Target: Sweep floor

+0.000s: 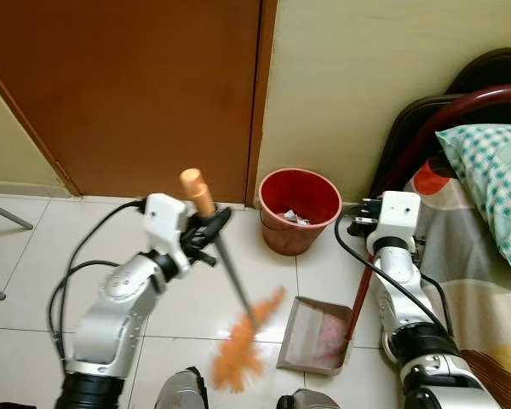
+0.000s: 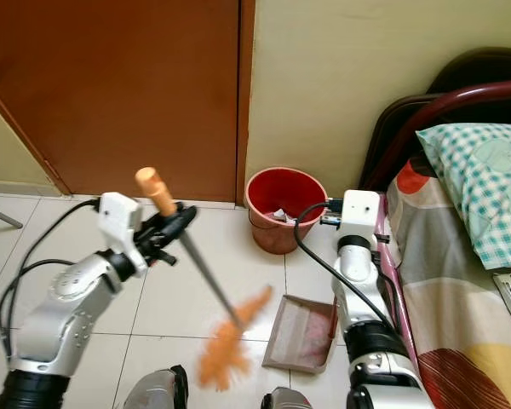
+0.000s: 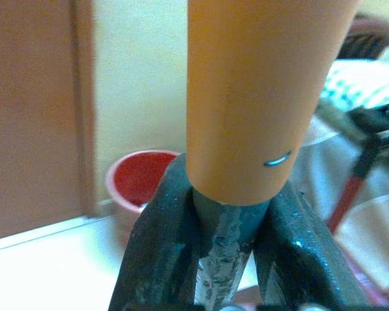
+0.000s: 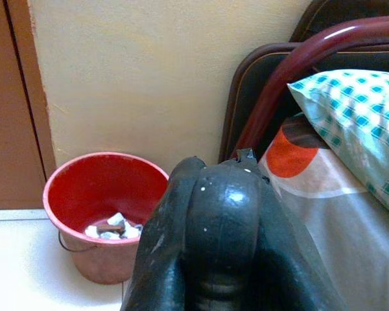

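The left gripper clamped the broom handle; bristles lay beside the dustpan. The right gripper was closed on the dustpan handle, near the red bucket.

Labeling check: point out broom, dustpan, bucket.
broom [image 1: 232, 279], left eye view, on its metal shaft.
dustpan [image 1: 311, 334], left eye view, on its tray.
bucket [image 1: 283, 236], left eye view, on its outer wall.

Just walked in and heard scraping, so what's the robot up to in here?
It is sweeping the tiled floor. The left gripper is shut on the broom, whose orange bristles are blurred beside the dustpan. The right gripper holds the dustpan's red handle, with the pan resting on the floor by the bed. A red bucket with some scraps inside stands against the wall.
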`<state>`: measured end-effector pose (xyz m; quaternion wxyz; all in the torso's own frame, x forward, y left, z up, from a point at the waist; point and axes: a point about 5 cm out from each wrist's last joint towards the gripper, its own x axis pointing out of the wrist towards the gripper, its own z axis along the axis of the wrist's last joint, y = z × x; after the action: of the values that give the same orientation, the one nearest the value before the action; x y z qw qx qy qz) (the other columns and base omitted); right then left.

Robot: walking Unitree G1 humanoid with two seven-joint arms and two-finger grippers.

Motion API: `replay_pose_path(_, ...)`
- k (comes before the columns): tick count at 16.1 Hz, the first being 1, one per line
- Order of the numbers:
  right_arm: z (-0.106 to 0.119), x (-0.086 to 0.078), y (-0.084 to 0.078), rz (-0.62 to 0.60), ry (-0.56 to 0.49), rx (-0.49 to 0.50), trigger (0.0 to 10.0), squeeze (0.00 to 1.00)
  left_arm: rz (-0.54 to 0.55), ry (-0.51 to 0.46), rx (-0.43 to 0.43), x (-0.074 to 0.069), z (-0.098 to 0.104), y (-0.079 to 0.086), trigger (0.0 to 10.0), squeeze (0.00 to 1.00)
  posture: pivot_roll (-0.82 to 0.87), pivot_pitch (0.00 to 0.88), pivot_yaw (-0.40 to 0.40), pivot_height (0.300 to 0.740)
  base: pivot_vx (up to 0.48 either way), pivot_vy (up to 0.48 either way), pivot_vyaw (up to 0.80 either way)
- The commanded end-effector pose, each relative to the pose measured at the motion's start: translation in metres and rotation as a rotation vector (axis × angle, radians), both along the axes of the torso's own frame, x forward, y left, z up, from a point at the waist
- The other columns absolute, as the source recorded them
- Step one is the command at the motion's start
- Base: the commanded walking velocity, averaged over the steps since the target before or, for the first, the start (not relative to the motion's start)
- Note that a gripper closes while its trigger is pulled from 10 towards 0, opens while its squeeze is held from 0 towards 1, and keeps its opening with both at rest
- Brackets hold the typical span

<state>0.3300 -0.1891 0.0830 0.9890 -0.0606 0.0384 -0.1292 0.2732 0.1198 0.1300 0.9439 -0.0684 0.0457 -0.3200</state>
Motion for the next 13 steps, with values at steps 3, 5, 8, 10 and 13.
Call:
replay_pose_path(3, 0.001, 0.005, 0.016, 0.041, 0.003, 0.022, 10.0, 0.00, -0.010, -0.070, -0.183, 0.015, 0.032, -0.024, 10.0, 0.00, 0.04, 0.131, -0.053, 0.740, 0.000, 0.000, 0.00)
replay_pose_path(5, -0.001, 0.006, 0.022, 0.059, 0.011, 0.039, 10.0, 0.00, 0.105, -0.114, -0.255, 0.030, 0.049, -0.012, 10.0, 0.00, 0.03, 0.124, -0.057, 0.740, 0.000, 0.000, 0.00)
replay_pose_path(8, -0.005, 0.004, 0.022, 0.068, 0.022, 0.047, 10.0, 0.00, 0.235, -0.197, -0.159, 0.041, 0.061, 0.028, 10.0, 0.00, 0.04, 0.122, -0.060, 0.740, 0.000, 0.000, 0.00)
replay_pose_path(10, -0.007, 0.002, 0.018, 0.068, 0.031, 0.045, 10.0, 0.00, 0.283, -0.253, -0.101, 0.043, 0.072, 0.046, 10.0, 0.00, 0.04, 0.123, -0.060, 0.740, 0.000, 0.000, 0.00)
replay_pose_path(13, -0.011, -0.003, 0.008, 0.064, 0.048, 0.036, 10.0, 0.00, 0.334, -0.326, -0.081, 0.038, 0.097, 0.071, 10.0, 0.00, 0.05, 0.123, -0.068, 0.740, 0.000, 0.000, 0.00)
